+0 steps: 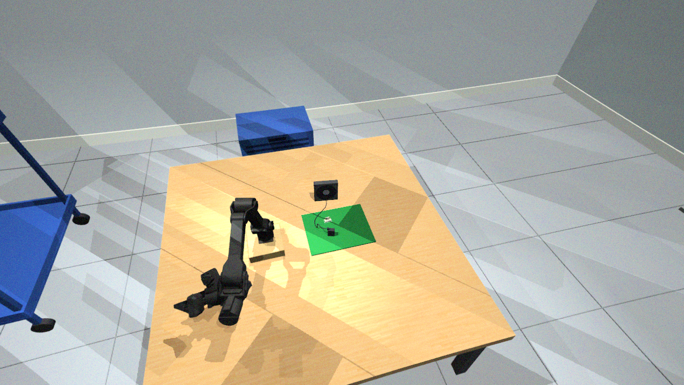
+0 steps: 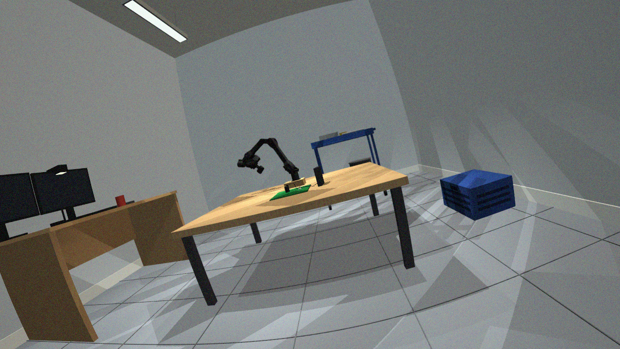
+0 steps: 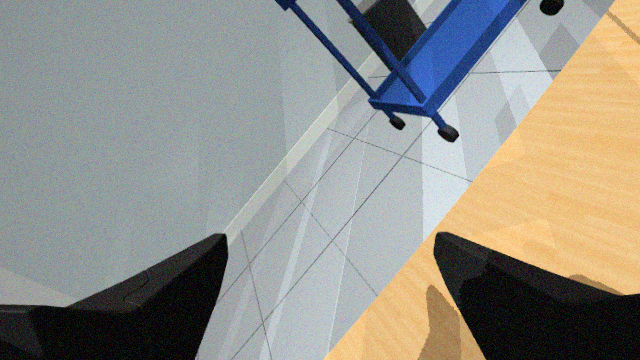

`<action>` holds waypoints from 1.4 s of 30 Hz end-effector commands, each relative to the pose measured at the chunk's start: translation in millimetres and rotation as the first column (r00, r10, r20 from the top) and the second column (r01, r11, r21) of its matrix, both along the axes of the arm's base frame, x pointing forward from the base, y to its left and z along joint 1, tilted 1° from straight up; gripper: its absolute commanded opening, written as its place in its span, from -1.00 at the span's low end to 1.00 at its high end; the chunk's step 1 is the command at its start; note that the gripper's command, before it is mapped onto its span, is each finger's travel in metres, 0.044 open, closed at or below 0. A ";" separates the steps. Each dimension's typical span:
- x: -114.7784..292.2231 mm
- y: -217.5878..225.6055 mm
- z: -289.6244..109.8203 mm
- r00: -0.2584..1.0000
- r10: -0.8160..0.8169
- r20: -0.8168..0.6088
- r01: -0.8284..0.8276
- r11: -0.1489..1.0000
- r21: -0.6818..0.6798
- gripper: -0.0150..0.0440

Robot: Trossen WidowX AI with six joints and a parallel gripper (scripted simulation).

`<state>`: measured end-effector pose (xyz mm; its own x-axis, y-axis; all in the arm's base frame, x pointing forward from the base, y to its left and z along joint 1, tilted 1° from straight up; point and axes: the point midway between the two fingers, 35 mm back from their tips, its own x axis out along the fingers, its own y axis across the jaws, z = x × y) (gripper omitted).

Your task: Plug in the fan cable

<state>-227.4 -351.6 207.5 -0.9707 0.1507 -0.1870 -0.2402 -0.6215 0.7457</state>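
A green board (image 1: 337,229) lies on the wooden table, right of the arm. A small white four-pin header (image 1: 328,220) sits on it. A black plug (image 1: 331,232) rests on the board just in front of the header, joined by a thin black cable (image 1: 320,213) to the black fan (image 1: 325,190) standing behind the board. My gripper (image 1: 265,233) hangs high above the table, left of the board and well apart from it. In the wrist view the gripper (image 3: 330,240) is open and empty, facing the floor and wall past the table edge. The board also shows in the exterior view (image 2: 290,193).
A blue cart (image 1: 28,248) stands left of the table. A blue crate (image 1: 273,130) sits on the floor behind the table. A pale block lies under the arm's base. A desk with monitors (image 2: 43,191) stands apart.
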 end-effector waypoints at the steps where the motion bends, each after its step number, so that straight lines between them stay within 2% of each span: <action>1: 0.0 0.0 0.0 1.000 0.000 0.000 0.000 1.000 0.000 0.95; 3: 1.4 -0.4 -2.0 1.000 0.007 0.011 -0.007 1.000 0.005 1.00; 5: 13.2 -4.1 -14.6 0.994 0.063 0.086 -0.068 0.996 0.057 1.00; 10: 63.5 -26.1 -23.1 0.933 0.258 0.249 -0.338 0.865 0.372 1.00; 12: 84.5 -32.9 -25.9 0.893 0.321 0.315 -0.442 0.760 0.477 1.00; 16: 133.7 -42.7 -34.0 0.794 0.443 0.416 -0.608 0.564 0.559 1.00; 21: 178.6 -46.6 -39.2 0.670 0.503 0.545 -0.706 0.208 0.677 1.00; 23: 200.3 -46.4 -41.7 0.611 0.516 0.601 -0.714 0.031 0.699 1.00; 25: 228.2 -44.1 -45.0 0.536 0.519 0.665 -0.688 -0.188 0.701 1.00; 33: 292.9 -29.8 -51.5 0.381 0.474 0.794 -0.457 -0.650 0.607 1.00; 38: 331.6 -14.5 -53.0 0.304 0.422 0.854 -0.208 -0.845 0.492 1.00; 42: 360.5 0.7 -53.9 0.260 0.374 0.890 0.021 -0.924 0.382 1.00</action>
<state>74.1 -380.6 151.8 -0.5778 -0.4508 -0.6804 0.7855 -0.0808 -0.6136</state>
